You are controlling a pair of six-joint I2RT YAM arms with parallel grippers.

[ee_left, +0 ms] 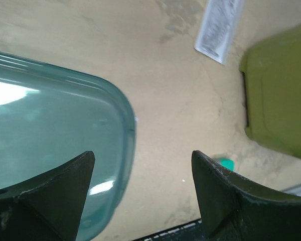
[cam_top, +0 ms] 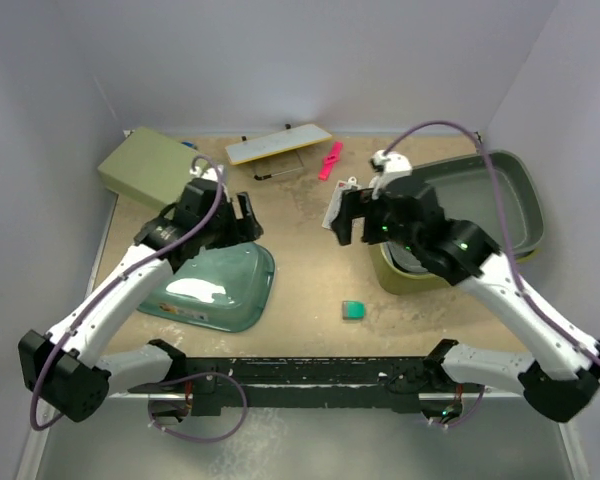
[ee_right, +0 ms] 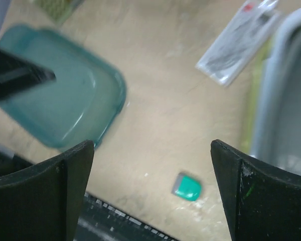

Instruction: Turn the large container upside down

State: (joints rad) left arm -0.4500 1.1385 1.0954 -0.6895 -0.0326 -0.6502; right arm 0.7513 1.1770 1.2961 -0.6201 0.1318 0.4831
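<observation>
The large container (cam_top: 525, 205) stands open side up at the right, with an olive rim and a grey-looking inside. A brighter yellow-green wall (cam_top: 405, 275) shows under its near-left corner; I cannot tell if that is a separate basket. It also shows in the left wrist view (ee_left: 281, 95). The rim (ee_right: 286, 70) shows in the right wrist view. My right gripper (cam_top: 345, 215) (ee_right: 151, 145) is open and empty, in the air just left of the container. My left gripper (cam_top: 247, 220) (ee_left: 143, 170) is open and empty, over the right edge of a teal tub.
The teal tub (cam_top: 215, 285) (ee_left: 45, 135) (ee_right: 65, 100) lies upside down at the near left. A small green block (cam_top: 353, 310) (ee_right: 186, 187) lies on the table between the tubs. A white packet (ee_left: 218, 27) (ee_right: 238, 42), a flat board (cam_top: 278, 143), a pink item (cam_top: 330, 160) and an olive box (cam_top: 140, 165) lie farther back.
</observation>
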